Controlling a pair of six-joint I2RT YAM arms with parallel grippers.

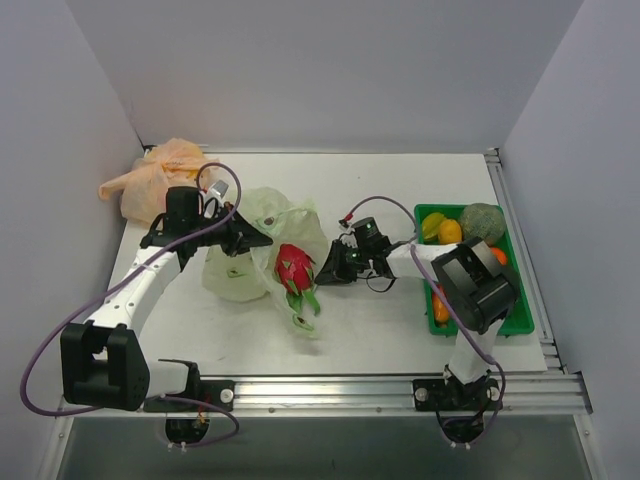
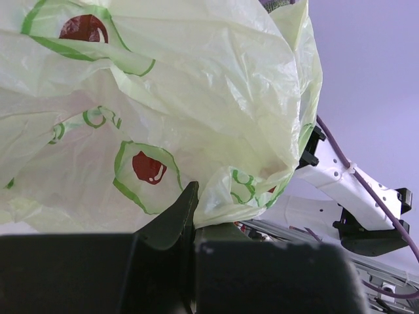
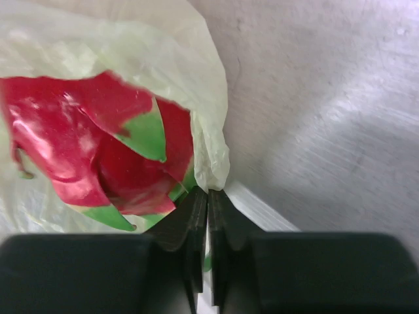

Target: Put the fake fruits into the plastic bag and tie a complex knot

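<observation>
The pale green plastic bag (image 1: 250, 245) lies mid-table, its mouth toward the near side. A pink dragon fruit (image 1: 295, 268) with green tips lies in that mouth. My left gripper (image 1: 262, 239) is shut on the bag's left edge; in the left wrist view the bag (image 2: 163, 98) fills the frame above the closed jaws (image 2: 192, 196). My right gripper (image 1: 328, 272) is shut on the bag's right edge, right beside the fruit; in the right wrist view the jaws (image 3: 208, 196) pinch the film (image 3: 209, 150) next to the dragon fruit (image 3: 98, 144). More fake fruits (image 1: 450, 231) sit in a tray.
A green tray (image 1: 515, 320) at the right holds oranges, a yellow piece and a grey-green melon (image 1: 483, 221). A peach-orange plastic bag (image 1: 150, 178) lies at the back left corner. White walls close the sides and back. A metal rail (image 1: 380, 390) runs along the near edge.
</observation>
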